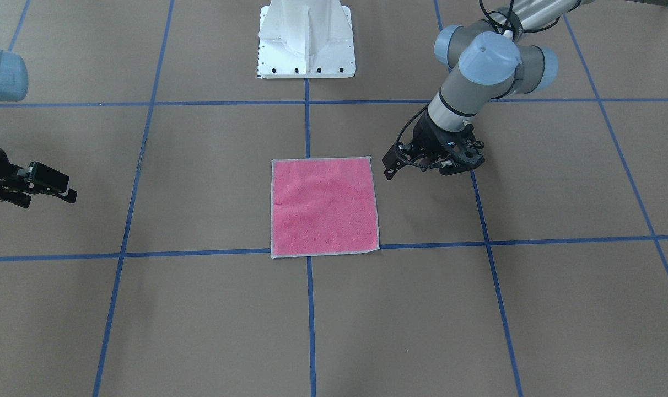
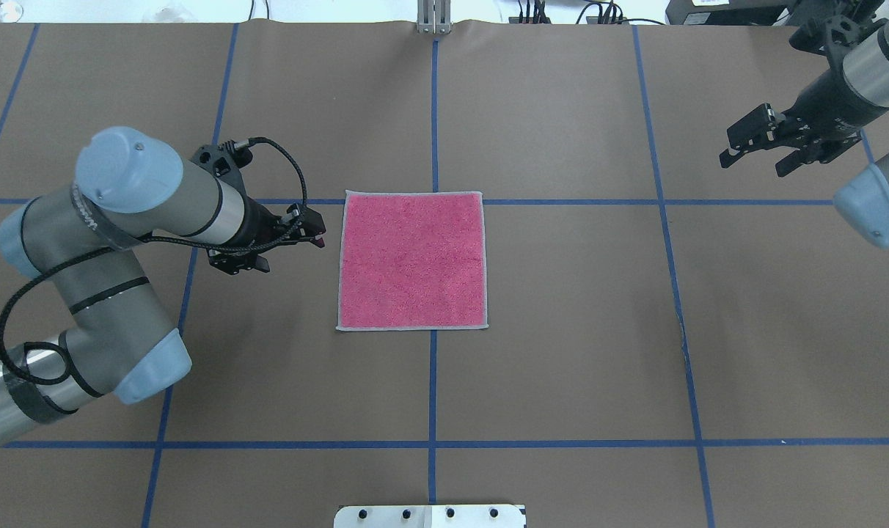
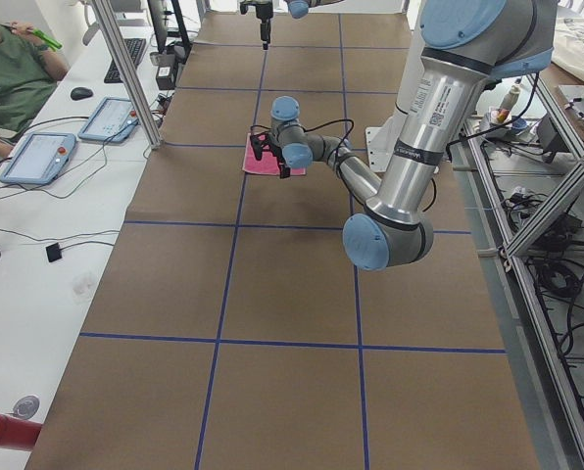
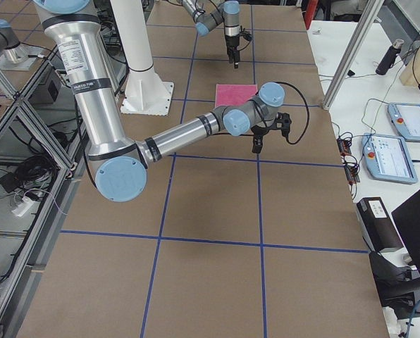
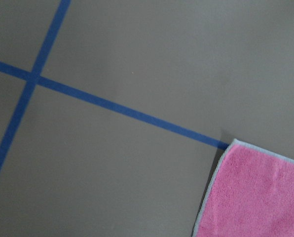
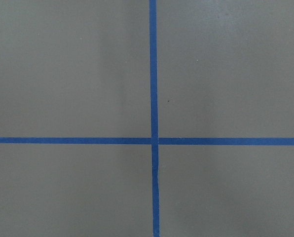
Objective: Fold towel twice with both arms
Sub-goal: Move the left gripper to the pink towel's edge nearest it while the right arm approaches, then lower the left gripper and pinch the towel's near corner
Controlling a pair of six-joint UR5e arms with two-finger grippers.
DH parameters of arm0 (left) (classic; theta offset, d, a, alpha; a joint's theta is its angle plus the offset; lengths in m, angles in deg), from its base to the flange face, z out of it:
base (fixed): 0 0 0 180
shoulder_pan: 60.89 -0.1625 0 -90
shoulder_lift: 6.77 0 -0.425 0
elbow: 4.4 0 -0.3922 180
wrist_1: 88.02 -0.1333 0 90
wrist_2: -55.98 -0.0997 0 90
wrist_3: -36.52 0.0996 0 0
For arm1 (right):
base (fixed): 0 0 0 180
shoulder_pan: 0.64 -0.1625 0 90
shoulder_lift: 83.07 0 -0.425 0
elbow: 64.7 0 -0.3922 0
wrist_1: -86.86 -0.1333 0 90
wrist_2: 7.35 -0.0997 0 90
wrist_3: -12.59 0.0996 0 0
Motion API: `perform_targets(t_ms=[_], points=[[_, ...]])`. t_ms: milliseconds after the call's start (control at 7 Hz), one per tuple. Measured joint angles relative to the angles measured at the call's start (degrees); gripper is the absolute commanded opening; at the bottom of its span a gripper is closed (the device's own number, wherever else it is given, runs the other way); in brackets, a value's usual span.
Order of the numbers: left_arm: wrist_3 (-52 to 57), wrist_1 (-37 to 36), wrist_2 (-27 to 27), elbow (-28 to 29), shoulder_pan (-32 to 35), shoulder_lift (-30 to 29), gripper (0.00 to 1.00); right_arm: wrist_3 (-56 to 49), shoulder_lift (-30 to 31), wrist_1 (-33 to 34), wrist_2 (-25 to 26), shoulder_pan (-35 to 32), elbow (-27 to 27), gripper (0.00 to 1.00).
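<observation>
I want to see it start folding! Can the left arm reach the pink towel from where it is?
Probably yes. The left gripper hovers just beside the towel, close to one of its far corners, and nothing shows between them. The towel lies flat with nothing on it.

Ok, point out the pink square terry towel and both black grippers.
pink square terry towel (image 2: 411,260), overhead view, centre of its pink face.
left gripper (image 2: 316,229), overhead view, midway between its fingertips.
right gripper (image 2: 734,150), overhead view, midway between its fingertips.
</observation>
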Motion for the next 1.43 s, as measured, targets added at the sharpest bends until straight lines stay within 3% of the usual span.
perform_targets(t_ms=[286,857,1286,1429], points=[[-2.1,-0.1,-3.6,2.4,-4.4,-2.9,0.99,0.0,0.0,0.0,-0.2,0.2,0.0,1.00],[-2.4,-0.2,-4.9,6.6,-7.8,-5.3,0.98,0.1,-0.1,0.0,-0.4,0.3,0.0,1.00],[-2.4,-0.2,-5.7,7.1,-9.0,-5.7,0.83,0.1,-0.2,0.0,-0.4,0.3,0.0,1.00],[-2.4,-0.2,-5.7,7.1,-9.0,-5.8,0.83,0.1,-0.3,0.0,-0.4,0.3,0.0,1.00]])
